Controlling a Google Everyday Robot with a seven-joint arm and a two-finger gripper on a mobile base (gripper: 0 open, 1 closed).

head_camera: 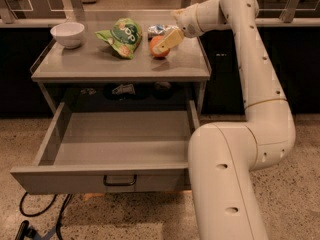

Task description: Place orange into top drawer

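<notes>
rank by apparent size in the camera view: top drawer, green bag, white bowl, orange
1. wide grey metal top drawer
2. crumpled green snack bag
3. round white bowl
4. small round orange, partly hidden behind the gripper on the tabletop's right

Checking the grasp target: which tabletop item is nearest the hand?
The orange, right at the hand; the green bag and white bowl lie farther away.

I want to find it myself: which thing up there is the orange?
Look at the grey table above the open top drawer. At its right side, by the robot's pincer, sits the orange: small, round, smooth, unlike the crinkly green bag and white bowl.
</notes>
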